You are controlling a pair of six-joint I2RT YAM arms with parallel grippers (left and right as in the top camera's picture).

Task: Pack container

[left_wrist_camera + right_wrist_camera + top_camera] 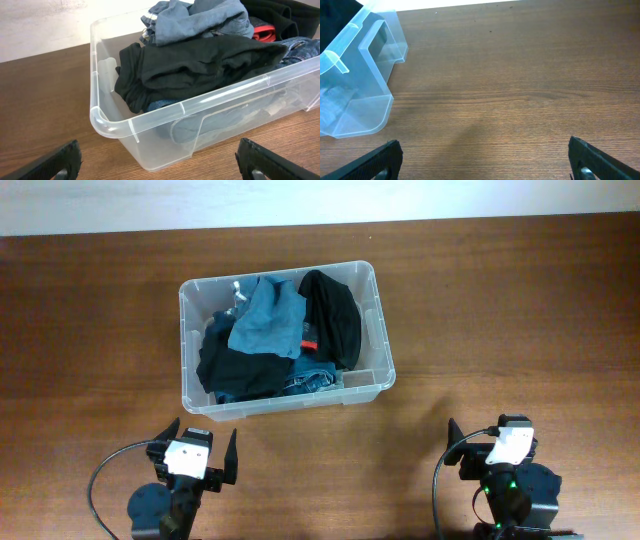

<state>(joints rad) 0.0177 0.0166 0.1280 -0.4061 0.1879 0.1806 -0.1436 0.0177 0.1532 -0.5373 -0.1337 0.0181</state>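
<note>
Dark brown wood-grain worktop (520,310) fills nearly every view, with a pale strip of wall (300,198) along its far edge. On it, left of centre and nearer the left arm, sits the container (290,402), slightly askew to the worktop's edge. It is well filled with clothes: a blue-grey top (268,320) on the heap, a black garment (335,315) at the far right end, and another black piece (240,368) toward the near left. There is denim (312,380) at the near side and a flash of red (309,343) in between. From the left wrist view the heap reaches about to the rim, and a little over it at the far side.

Packing looks close to done — no loose garment shows outside the container in any view, and no lid is in sight. What may be left, I judge, is pressing the heap down or tidying it.

At the near edge, the left hand (205,442) and the right hand (490,442) hang apart from the container, fingers spread wide — each wrist view shows its two fingers at opposite corners of the frame, nothing pinched.
</note>
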